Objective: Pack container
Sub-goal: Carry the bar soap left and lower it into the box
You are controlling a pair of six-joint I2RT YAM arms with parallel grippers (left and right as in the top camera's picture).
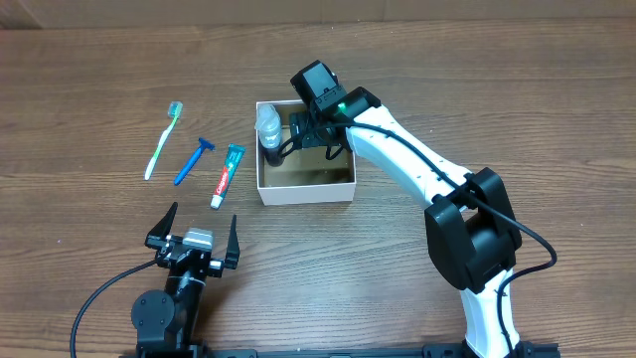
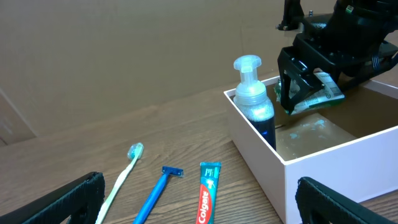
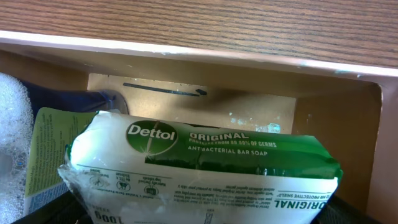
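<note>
Holding the soap bar (image 3: 205, 168) clamped between its jaws, right gripper (image 1: 312, 129) hangs over the container (image 1: 303, 192), mid-table toward the far edge; best lower it flat onto bare floor clear of the pump bottle (image 1: 268, 127) before releasing; left gripper (image 1: 198, 225) sits wide open, empty, by the near edge.

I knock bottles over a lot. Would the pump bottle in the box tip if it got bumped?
Probably quite easily: the pump bottle stands upright and looks tall and narrow. The container wall right beside it might catch it on that side.
</note>
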